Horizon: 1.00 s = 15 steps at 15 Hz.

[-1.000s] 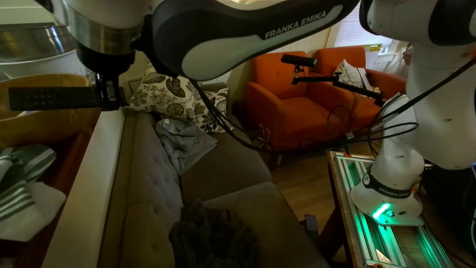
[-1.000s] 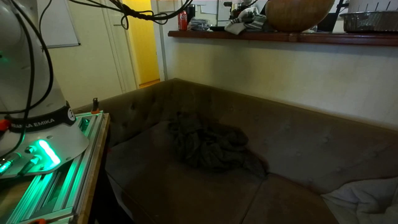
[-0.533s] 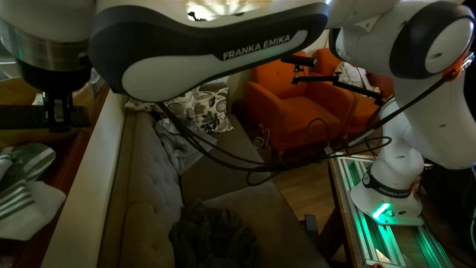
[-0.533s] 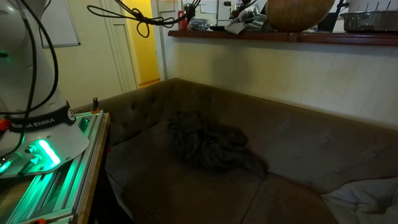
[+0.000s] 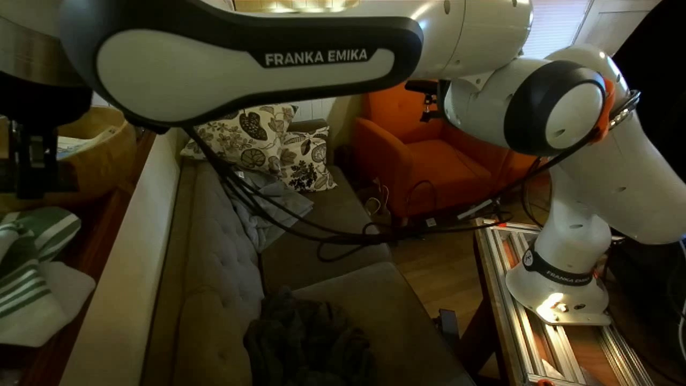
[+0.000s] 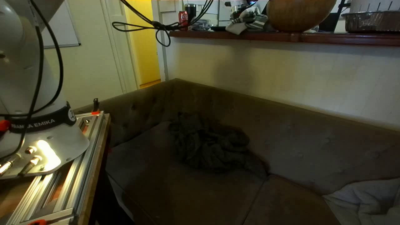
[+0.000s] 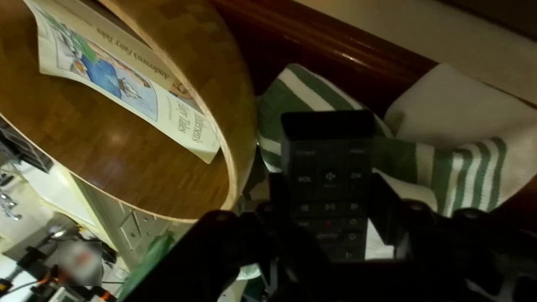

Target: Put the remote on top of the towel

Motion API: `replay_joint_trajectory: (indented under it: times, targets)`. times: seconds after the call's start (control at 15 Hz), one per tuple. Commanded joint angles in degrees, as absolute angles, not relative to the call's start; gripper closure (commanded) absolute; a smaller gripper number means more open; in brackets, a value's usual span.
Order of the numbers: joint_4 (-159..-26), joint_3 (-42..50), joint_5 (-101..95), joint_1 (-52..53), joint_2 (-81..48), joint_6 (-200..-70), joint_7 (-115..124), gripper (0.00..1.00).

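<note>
The black two-fingered claw (image 7: 329,201) is clamped on a black, rectangular plastic remote (image 7: 329,167), one finger along each long edge, and holds it in the air. The remote's button face shows in the wrist view: pale marks for volume, mute and channel, then play and skip symbols (the lowest rows sink into shadow between the fingers). There it hides part of a white cloth towel (image 7: 440,167) with green stripes, loosely folded, one plain corner spread outward. Just beside the towel rises the nearest obstacle, a round, honey-brown wooden bowl (image 7: 209,54); a pale, illustrated paper book (image 7: 126,84), titled Andersen's Fairy Tales, lies tilted inside. Towel and bowl sit on a long, reddish-brown wooden table (image 7: 335,42). Farther along it, in an exterior view, stand a red metal can (image 6: 183,18), a black cylindrical container (image 6: 190,12) and, past the bowl, a shiny metallic tray (image 6: 372,22). Thin black cables (image 6: 157,25) cross in front of the can. Below the table spreads a grey-brown upholstered sofa (image 6: 187,190) bearing a dark crumpled cloth (image 6: 212,143). The smooth white arm (image 5: 241,80), black-trimmed, spans the top of an exterior view, hiding part of an orange fabric armchair (image 5: 429,153).
</note>
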<state>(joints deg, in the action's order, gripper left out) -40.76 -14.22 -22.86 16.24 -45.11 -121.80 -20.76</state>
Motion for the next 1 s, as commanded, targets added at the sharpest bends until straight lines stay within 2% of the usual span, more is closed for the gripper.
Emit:
replay_joint_trajectory:
  times: [0.0,0.13,0.2,0.6,0.67,0.93]
  targets:
    - [-38.8,-15.0,-22.4,16.2,-46.3,-121.0,-23.0,0.49]
    - [-36.4,-15.6,-22.1,16.2,-47.7,-120.5,-24.8,0.49]
    - [-35.9,-15.7,-22.1,16.2,-48.0,-120.4,-25.1,0.74]
    - [-30.5,-11.9,-24.2,19.7,-52.9,-122.7,-16.2,0.74]
    - [-28.2,-7.0,-21.6,22.2,-54.2,-123.4,-17.1,0.74]
    - [-24.2,1.9,-25.1,25.8,-57.0,-123.4,-16.3,0.74]
